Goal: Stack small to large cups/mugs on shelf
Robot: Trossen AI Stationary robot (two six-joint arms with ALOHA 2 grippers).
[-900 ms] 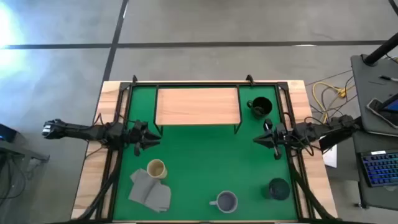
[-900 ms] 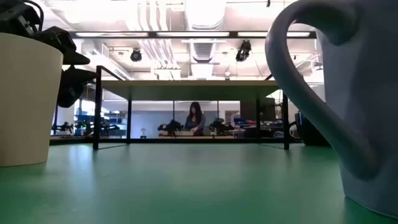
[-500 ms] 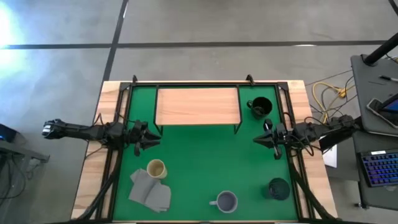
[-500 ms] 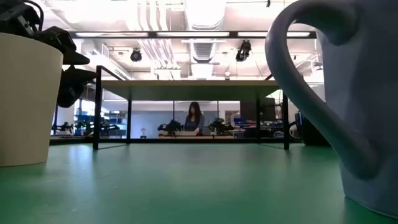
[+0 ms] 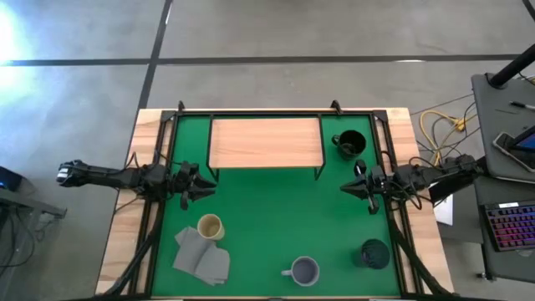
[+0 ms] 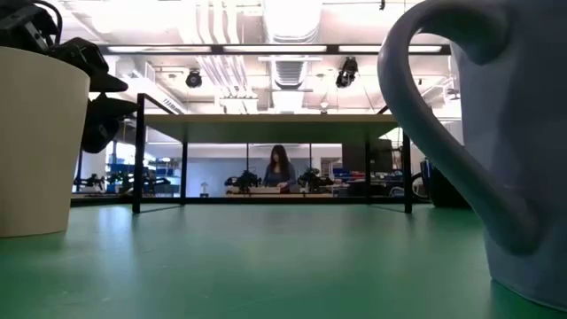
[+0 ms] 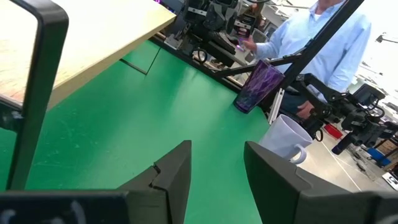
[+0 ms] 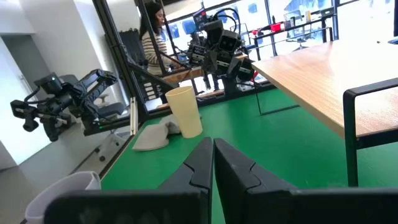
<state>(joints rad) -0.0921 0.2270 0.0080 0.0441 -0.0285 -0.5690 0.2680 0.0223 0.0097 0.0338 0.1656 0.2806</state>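
Observation:
The light-wood shelf (image 5: 266, 142) stands on thin black legs at the far middle of the green mat (image 5: 276, 217). The black mug (image 5: 349, 144) stands right of it. The tan cup (image 5: 210, 227) stands near left. The lavender-grey mug (image 5: 305, 270) stands at the near edge and the purple tumbler (image 5: 374, 253) near right. My left gripper (image 5: 206, 187) hovers open at the mat's left side (image 7: 217, 163). My right gripper (image 5: 345, 189) hovers shut at the mat's right side (image 8: 212, 155). Both are empty.
A grey folded cloth (image 5: 202, 255) lies beside the tan cup, toward the near edge. A black frame rail (image 5: 267, 112) borders the mat. People stand beyond the table: one in a light blue shirt (image 7: 323, 37), another in a striped top (image 8: 152, 31). A keyboard (image 5: 510, 226) lies off the right.

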